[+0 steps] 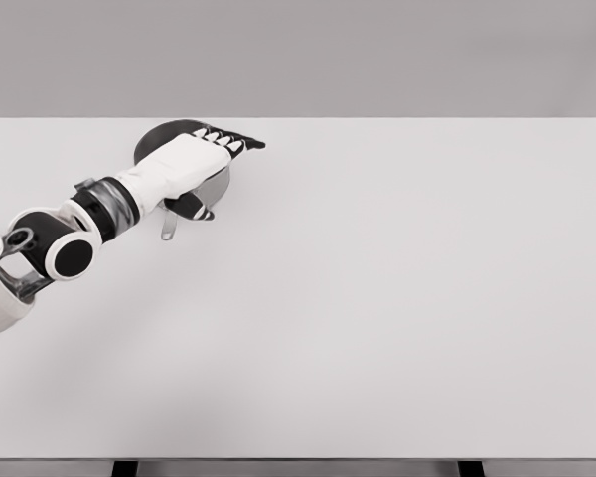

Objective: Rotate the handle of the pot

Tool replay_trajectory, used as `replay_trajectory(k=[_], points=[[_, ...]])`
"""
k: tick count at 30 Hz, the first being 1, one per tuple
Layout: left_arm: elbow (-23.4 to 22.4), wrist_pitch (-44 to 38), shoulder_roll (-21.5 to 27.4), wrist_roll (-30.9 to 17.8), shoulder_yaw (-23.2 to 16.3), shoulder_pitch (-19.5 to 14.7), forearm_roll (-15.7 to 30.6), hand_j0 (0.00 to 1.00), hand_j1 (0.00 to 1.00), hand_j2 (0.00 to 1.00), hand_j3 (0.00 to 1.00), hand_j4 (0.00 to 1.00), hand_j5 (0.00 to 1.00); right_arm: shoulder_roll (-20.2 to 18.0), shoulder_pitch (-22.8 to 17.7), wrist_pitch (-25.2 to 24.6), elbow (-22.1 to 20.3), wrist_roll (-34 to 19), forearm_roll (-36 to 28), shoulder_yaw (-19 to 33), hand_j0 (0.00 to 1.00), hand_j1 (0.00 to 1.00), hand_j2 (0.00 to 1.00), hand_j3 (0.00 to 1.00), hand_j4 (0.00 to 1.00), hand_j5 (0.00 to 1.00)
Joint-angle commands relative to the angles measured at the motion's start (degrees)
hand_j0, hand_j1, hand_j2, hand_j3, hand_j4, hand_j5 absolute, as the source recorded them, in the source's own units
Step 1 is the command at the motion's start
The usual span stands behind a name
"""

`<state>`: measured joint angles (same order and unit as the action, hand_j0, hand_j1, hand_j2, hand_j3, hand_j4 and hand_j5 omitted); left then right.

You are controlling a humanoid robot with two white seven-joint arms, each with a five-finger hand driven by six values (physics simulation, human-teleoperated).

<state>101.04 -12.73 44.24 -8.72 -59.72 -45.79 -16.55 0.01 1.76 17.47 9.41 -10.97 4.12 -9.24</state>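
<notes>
Arm entering from your lower left reaches to the far left part of the white table, where your left hand lies over the dark round pot, fingers extended side by side past its far-right rim and thumb tucked beneath; you cannot tell whether anything is clamped. The small grey handle juts from the pot's near edge, just below the palm. If you sweep without firm contact on that handle, the hand is likely to slide off or push the whole pot across the table instead of turning it.
</notes>
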Motion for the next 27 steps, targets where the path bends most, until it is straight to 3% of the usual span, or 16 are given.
replay_trajectory(k=[1,27], points=[[0.0,-0.2,0.0,0.1,0.1,0.0,-0.9,1.0,1.0,1.0,1.0,1.0,1.0,0.0,0.0,0.0,0.0,0.0,0.0,0.0,1.0,1.0,1.0,1.0,1.0,1.0],[-0.9,-1.7,0.2,0.0,0.7,2.2,-1.2,1.0,1.0,1.0,1.0,1.0,1.0,0.0,0.0,0.0,0.0,0.0,0.0,0.0,1.0,1.0,1.0,1.0,1.0,1.0]])
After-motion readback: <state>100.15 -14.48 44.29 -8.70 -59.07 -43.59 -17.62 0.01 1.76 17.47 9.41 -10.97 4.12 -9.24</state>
